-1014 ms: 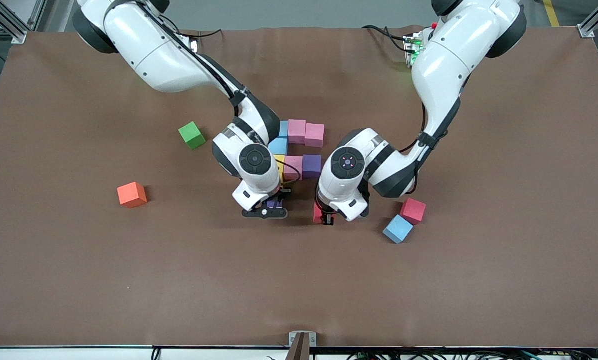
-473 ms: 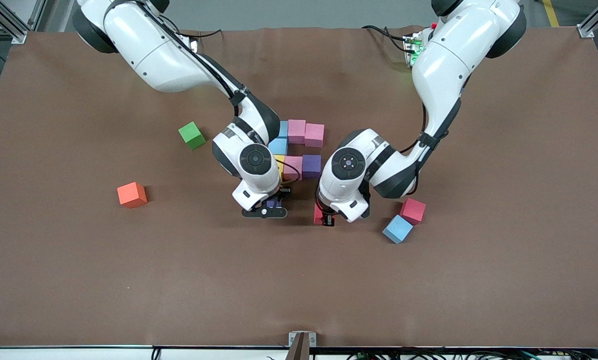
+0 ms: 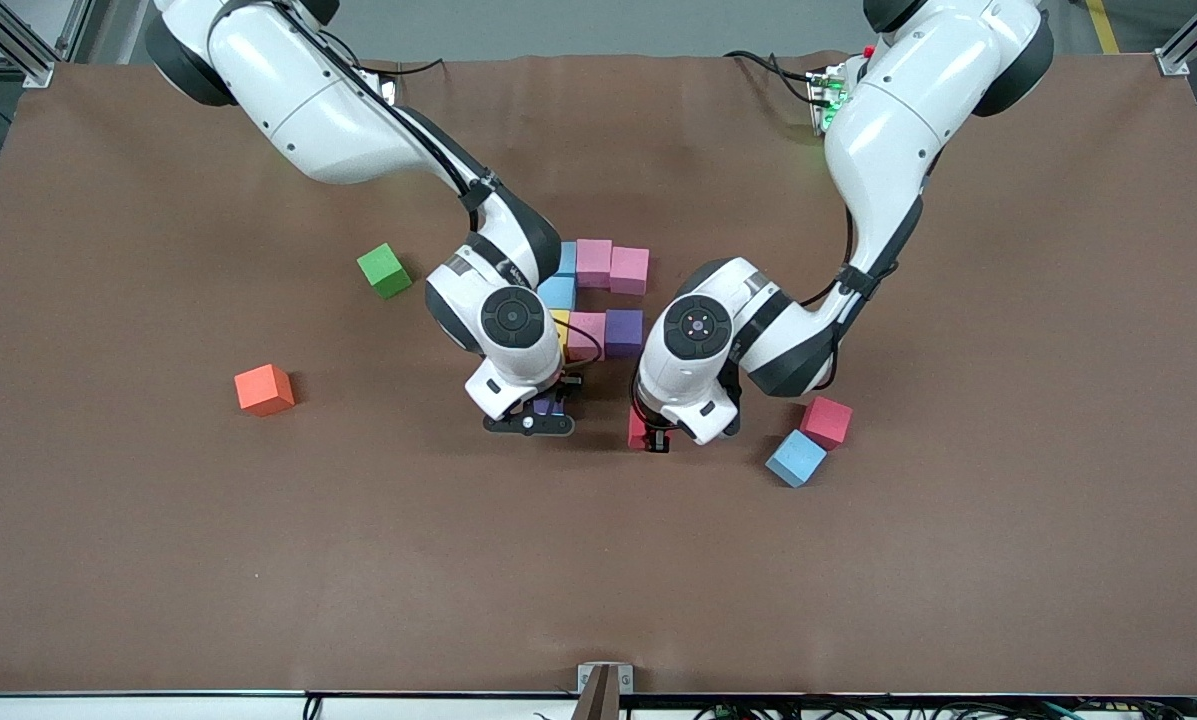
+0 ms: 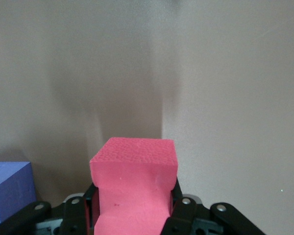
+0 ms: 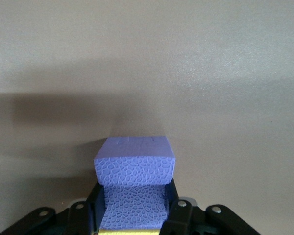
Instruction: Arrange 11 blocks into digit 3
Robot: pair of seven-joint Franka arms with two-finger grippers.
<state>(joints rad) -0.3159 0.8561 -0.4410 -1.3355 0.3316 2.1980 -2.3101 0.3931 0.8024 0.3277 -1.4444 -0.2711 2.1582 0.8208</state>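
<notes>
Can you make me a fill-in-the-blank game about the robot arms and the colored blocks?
1. The left gripper is shut on a ____ block.
2. The right gripper is shut on a ____ block.
3. The green block and the ____ block sit by themselves toward the right arm's end of the table.
4. The loose light blue block touches a ____ block.

Missing words: red; purple; orange; red

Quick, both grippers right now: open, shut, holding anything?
Left gripper: shut on a red block, low over the table by the block figure.
Right gripper: shut on a purple block, low beside the figure's yellow block.
</notes>
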